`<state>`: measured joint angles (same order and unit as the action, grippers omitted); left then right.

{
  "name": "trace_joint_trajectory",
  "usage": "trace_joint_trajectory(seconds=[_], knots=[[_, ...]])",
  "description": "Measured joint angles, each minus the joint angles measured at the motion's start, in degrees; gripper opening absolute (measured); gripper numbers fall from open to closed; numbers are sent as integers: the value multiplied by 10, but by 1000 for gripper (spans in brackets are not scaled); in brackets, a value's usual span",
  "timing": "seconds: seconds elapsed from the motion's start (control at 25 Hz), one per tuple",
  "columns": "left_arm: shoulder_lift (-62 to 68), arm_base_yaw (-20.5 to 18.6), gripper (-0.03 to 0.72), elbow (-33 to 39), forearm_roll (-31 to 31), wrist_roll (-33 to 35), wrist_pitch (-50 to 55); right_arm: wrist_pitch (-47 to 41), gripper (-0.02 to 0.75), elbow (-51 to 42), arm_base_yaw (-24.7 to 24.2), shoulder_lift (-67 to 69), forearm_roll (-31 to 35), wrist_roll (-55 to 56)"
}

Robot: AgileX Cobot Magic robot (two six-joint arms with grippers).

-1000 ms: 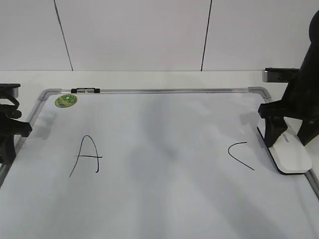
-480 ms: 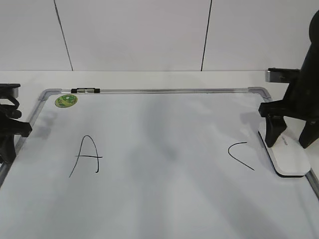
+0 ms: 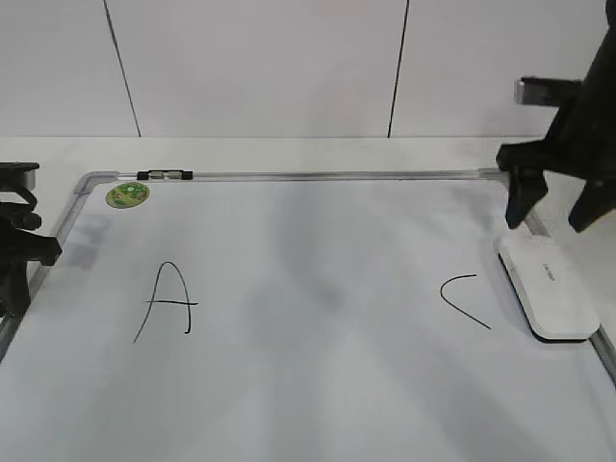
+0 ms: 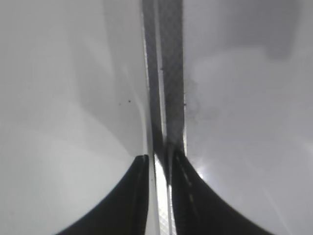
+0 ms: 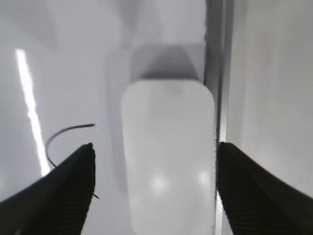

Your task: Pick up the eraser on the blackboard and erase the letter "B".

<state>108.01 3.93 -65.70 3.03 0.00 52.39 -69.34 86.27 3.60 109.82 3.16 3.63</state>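
Above the eraser [image 3: 549, 287], right end effector [image 3: 558, 206] hangs with fingers spread and empty; eraser lies flat at the whiteboard's [image 3: 318, 385] right frame beside "C" [image 3: 464, 299]; left end effector [image 4: 157, 166] nearly closed astride the left frame.

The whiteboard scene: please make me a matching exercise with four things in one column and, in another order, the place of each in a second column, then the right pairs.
Things:
1. eraser
2. green magnet
3. letter "A"
4. right gripper

Places:
a. far left corner of the whiteboard
b. open in the air, above the far end of the eraser
c. flat on the board along its right frame, beside the letter "C"
d. left half of the board, nearer than the magnet

Pairs: 1-c, 2-a, 3-d, 4-b
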Motion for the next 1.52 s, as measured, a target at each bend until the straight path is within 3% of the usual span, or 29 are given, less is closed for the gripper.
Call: trace_joint_trajectory(seconds=[0.32,0.6,1.08,1.16,1.4,1.52], knots=[[0,0,160,0,0,0,3,-5,589,51,0,-46,42,0],[0,0,313,0,0,0,5,-8,589,51,0,-81,49,0],[-109,0,326,-19,0,0,67,-12,587,47,0,-172,57,1],[-133,0,298,-19,0,0,94,-13,587,38,0,-200,57,1],[-175,0,60,-19,-2,7,165,-19,587,-12,0,-301,67,1],[-195,0,29,-14,-2,10,167,-21,587,-53,0,-368,76,1]])
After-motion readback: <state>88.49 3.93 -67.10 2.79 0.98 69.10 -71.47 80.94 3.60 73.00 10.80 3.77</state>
